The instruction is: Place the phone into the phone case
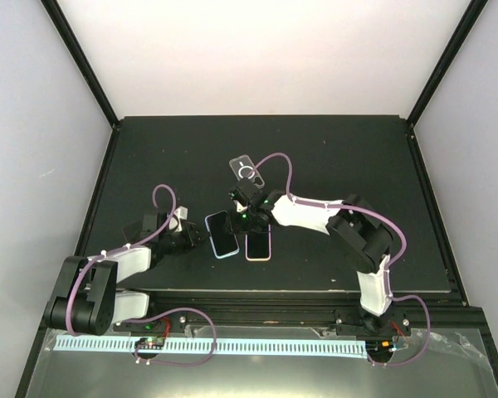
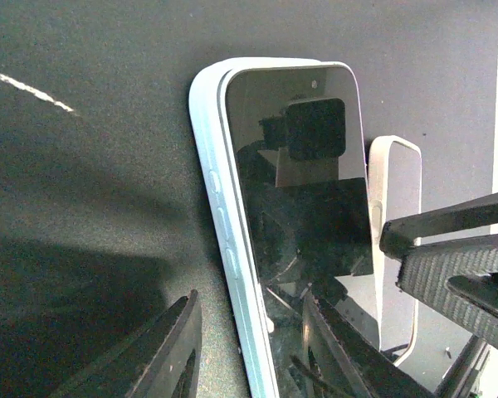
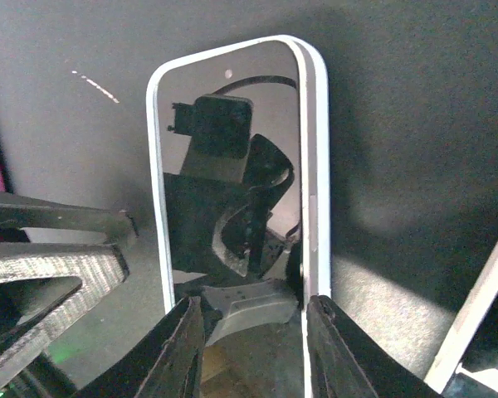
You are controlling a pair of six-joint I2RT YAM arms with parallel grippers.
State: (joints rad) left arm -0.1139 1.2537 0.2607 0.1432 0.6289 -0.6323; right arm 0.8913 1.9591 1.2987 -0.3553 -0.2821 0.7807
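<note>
Two phones lie side by side, screen up, on the black mat. The light-blue-edged phone (image 1: 222, 235) fills the left wrist view (image 2: 290, 207). The same phone fills the right wrist view (image 3: 232, 166). The clear phone case (image 1: 246, 172), with a ring on its back, lies empty farther back. My left gripper (image 1: 197, 236) (image 2: 249, 311) is open, both fingers above the mat, just left of the blue phone. My right gripper (image 1: 249, 217) (image 3: 253, 307) is open over the right long edge of the blue phone, holding nothing.
The two grippers are close together; the right gripper's fingers (image 2: 456, 257) show in the left wrist view and the left gripper's fingers (image 3: 50, 265) show in the right wrist view. The mat's raised black frame (image 1: 108, 166) borders the work area.
</note>
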